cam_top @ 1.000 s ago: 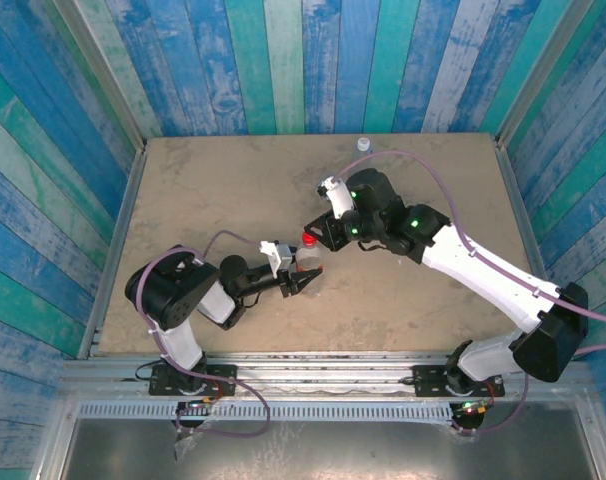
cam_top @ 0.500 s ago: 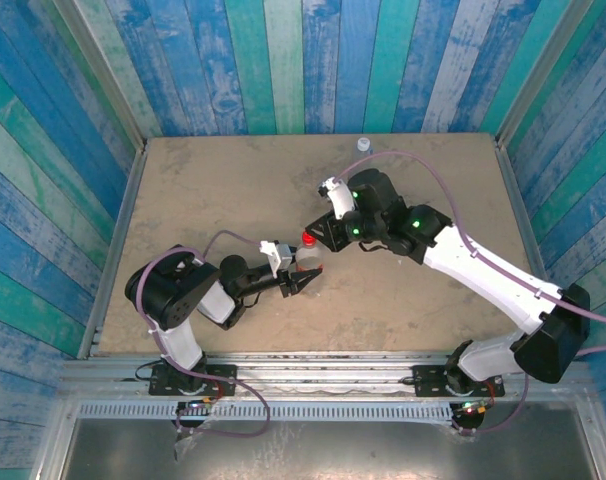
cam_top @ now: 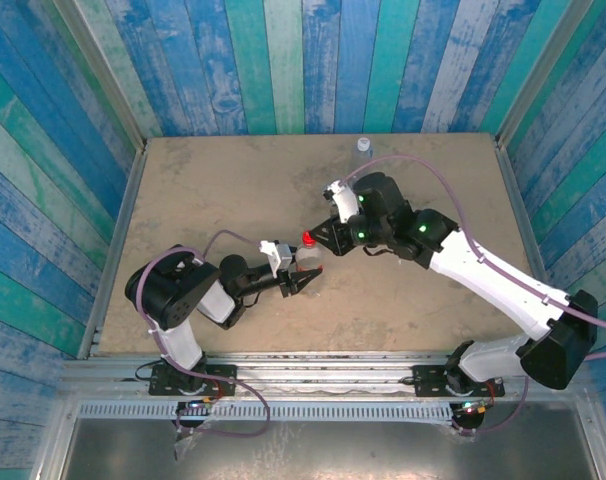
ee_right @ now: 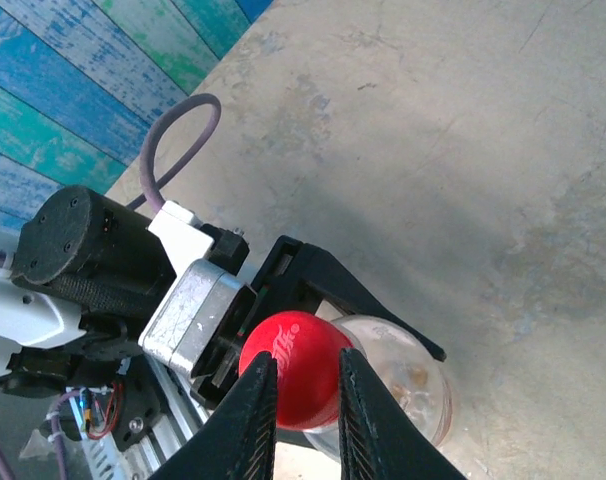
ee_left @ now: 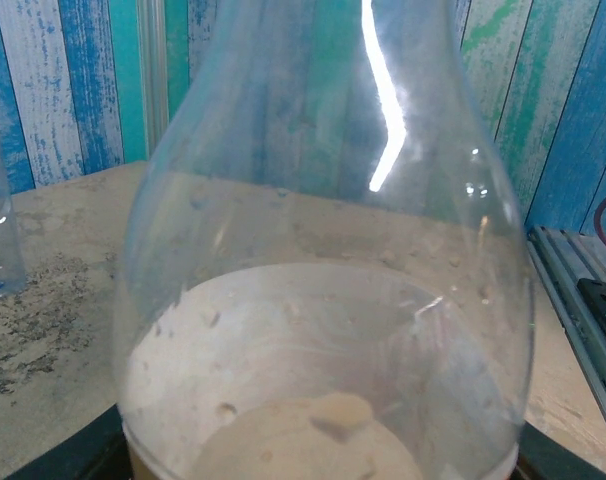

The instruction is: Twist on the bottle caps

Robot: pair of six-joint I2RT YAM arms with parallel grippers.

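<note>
My left gripper point(cam_top: 301, 279) grasps the clear bottle point(ee_left: 323, 300) by its body, near the middle of the table point(cam_top: 203, 190), with one black finger at each side of it. My right gripper point(ee_right: 305, 357) is slightly open just at the red cap point(ee_right: 293, 388), which sits on the mouth of this same bottle. The second bottle point(cam_top: 363, 147) stands well apart, close to the far edge of the table, and its top looks pale

A scuffed, sandy table point(cam_top: 213, 190) carries one capped bottle point(cam_top: 363, 147), upright at the table's far edge.
</note>
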